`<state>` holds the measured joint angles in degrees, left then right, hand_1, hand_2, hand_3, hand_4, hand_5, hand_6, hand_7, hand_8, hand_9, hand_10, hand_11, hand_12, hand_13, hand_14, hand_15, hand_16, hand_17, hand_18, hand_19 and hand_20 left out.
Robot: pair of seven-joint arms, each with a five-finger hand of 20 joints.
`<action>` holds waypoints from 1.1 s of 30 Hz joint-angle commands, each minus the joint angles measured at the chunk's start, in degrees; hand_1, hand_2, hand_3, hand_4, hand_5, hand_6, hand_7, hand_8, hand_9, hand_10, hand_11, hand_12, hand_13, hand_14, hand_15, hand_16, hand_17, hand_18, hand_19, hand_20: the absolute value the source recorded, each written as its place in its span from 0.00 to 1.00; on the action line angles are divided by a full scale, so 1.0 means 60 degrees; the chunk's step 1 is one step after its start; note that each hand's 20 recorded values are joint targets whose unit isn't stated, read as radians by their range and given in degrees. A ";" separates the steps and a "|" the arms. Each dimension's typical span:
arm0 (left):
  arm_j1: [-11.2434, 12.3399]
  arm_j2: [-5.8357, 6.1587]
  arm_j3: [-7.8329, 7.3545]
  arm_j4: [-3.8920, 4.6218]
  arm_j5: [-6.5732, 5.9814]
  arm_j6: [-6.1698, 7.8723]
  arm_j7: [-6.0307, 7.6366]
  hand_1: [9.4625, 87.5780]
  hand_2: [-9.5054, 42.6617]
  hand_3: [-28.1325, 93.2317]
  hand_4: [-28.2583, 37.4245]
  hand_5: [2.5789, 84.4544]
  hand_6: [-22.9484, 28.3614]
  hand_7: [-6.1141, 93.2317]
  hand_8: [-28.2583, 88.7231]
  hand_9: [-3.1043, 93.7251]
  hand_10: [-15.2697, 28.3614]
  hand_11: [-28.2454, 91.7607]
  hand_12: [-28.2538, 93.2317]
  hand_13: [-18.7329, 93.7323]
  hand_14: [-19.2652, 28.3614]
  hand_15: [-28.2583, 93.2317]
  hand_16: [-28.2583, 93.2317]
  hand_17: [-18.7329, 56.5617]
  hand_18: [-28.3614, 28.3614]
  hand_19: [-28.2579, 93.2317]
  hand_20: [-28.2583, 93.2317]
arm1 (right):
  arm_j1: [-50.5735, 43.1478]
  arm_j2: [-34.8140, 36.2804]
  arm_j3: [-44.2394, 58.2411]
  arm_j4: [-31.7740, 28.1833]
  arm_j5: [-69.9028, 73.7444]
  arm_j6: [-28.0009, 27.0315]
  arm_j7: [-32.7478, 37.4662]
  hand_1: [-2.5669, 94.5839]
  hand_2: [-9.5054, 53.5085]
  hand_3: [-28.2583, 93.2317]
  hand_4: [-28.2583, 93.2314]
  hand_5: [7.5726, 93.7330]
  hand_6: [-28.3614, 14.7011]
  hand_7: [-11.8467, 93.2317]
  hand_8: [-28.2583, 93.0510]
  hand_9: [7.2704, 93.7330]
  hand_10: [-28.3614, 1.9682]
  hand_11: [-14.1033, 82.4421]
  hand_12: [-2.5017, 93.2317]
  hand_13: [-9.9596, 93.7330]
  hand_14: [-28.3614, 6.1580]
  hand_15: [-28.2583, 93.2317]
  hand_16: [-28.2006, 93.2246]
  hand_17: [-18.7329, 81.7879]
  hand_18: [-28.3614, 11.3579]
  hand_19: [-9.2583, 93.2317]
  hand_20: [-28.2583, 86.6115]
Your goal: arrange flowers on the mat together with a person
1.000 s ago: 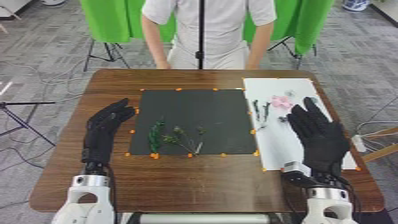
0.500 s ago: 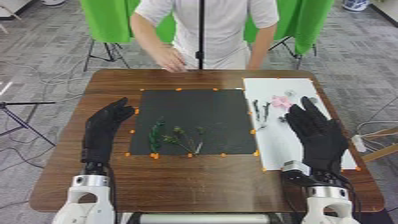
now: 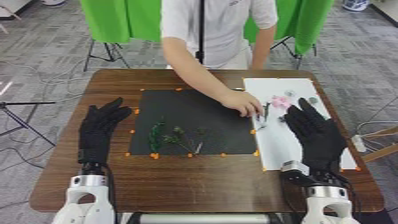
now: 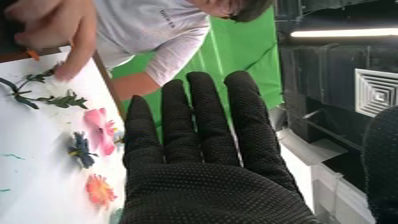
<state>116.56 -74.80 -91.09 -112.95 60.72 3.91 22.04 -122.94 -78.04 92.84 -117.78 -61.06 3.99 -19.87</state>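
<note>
The left hand [image 3: 99, 125] and right hand [image 3: 315, 135] — the left partly closed, the right open — are near the surface's [image 3: 195, 185] 2 side edges. Green sprigs [image 3: 155, 137] lie toward its near edge; a person's hand [image 3: 240, 101] is at leafy stems [image 4: 64, 101] near the pink flower [image 3: 282, 102], toward the right edge.

grey tiled floor [image 3: 40, 55], loose cables at left. brown wooden table [image 3: 200, 182]. green cloth [image 3: 111, 22] hung at far side, stand legs below. black stand [image 3: 27, 103], left; pale wooden furniture [image 3: 380, 152], right. dark ceiling [image 4: 329, 62], lit strip lamp [image 4: 346, 33], square vent [image 4: 379, 93].
</note>
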 commanded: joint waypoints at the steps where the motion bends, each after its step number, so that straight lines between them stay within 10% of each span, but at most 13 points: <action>1: 0.0147 0.0010 -0.0234 0.0027 -0.0084 0.0387 0.0165 0.07 0.57 0.75 0.00 0.61 0.57 0.16 0.19 0.58 0.71 0.38 0.34 0.56 0.80 0.36 0.24 0.43 0.72 0.30 0.42 | -0.0122 -0.0001 0.0011 -0.0114 -0.0108 0.0078 -0.0016 0.03 0.24 0.86 0.07 0.41 0.61 0.17 0.17 0.42 0.49 0.20 0.13 0.39 0.55 0.33 0.27 0.36 0.41 0.10 0.43; 33: 0.0258 -0.0053 -0.0337 -0.0008 0.0064 0.0282 0.0004 0.08 0.42 0.78 0.00 0.61 0.56 0.17 0.19 0.57 0.70 0.39 0.34 0.56 0.80 0.37 0.24 0.43 0.72 0.30 0.43 | -0.0164 -0.0012 0.0017 -0.0113 -0.0136 0.0107 0.0044 0.04 0.24 0.86 0.07 0.43 0.61 0.18 0.17 0.43 0.48 0.20 0.13 0.41 0.55 0.34 0.28 0.36 0.42 0.10 0.44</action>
<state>117.40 -74.74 -93.07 -113.04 60.76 5.78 22.68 -123.20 -78.04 93.00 -117.99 -61.37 4.17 -19.51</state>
